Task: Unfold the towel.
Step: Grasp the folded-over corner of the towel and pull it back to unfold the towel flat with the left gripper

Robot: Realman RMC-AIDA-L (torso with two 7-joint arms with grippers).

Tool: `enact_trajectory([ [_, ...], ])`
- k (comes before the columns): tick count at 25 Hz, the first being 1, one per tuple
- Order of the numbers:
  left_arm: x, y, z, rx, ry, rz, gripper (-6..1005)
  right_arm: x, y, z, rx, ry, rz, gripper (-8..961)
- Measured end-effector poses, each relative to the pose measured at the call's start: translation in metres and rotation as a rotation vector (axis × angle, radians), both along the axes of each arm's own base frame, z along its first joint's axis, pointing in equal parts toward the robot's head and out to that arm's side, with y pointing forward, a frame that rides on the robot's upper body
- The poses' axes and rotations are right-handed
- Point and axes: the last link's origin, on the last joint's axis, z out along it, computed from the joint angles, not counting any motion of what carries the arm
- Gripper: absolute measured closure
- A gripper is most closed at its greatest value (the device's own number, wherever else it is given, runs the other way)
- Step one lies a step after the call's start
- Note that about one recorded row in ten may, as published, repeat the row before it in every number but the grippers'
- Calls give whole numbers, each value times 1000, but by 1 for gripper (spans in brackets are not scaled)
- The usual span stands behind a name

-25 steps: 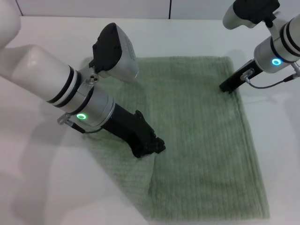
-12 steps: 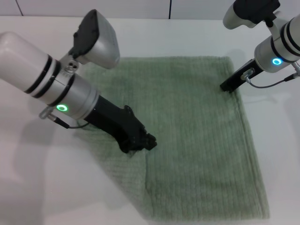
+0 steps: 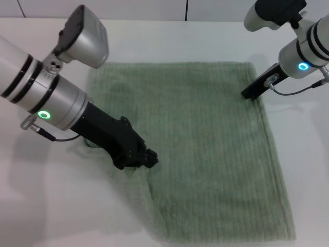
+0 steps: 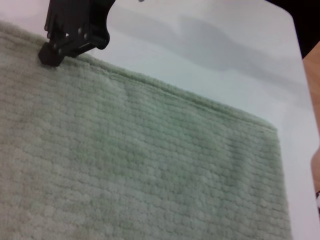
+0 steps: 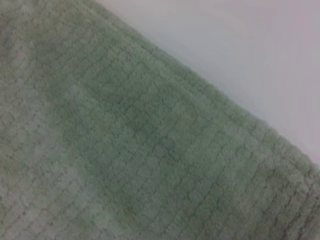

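Observation:
The sage-green towel [image 3: 205,139] lies on the white table, mostly flat, with a paler folded layer along its near left side. My left gripper [image 3: 141,158] is low over that left part, shut on the towel's upper layer, which puckers at its tips. At the towel's far right edge my right gripper [image 3: 250,94] is down on the hem, shut on it. The left wrist view shows the ribbed towel [image 4: 125,165] and, at its far hem, the right gripper [image 4: 52,50]. Only towel [image 5: 125,140] and table fill the right wrist view.
The white table [image 3: 154,41] surrounds the towel on all sides. A wall line runs along the table's far edge. My left arm's silver forearm [image 3: 46,98] hangs over the table left of the towel.
My left gripper has moved to the left across the towel, dragging the upper layer with it, and the left forearm has swung outward. The right gripper has stayed at the far right hem.

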Motion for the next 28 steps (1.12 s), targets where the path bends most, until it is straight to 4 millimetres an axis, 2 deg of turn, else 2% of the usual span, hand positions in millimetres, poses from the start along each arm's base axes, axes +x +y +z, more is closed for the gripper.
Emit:
enact_trajectory([
  [16, -5, -12, 29, -68, -15, 36, 937, -1, 0, -1, 0, 0, 3, 954],
  [28, -18, -17, 26, -82, 39, 75, 933, -2, -1, -3, -6, 0, 10, 951],
])
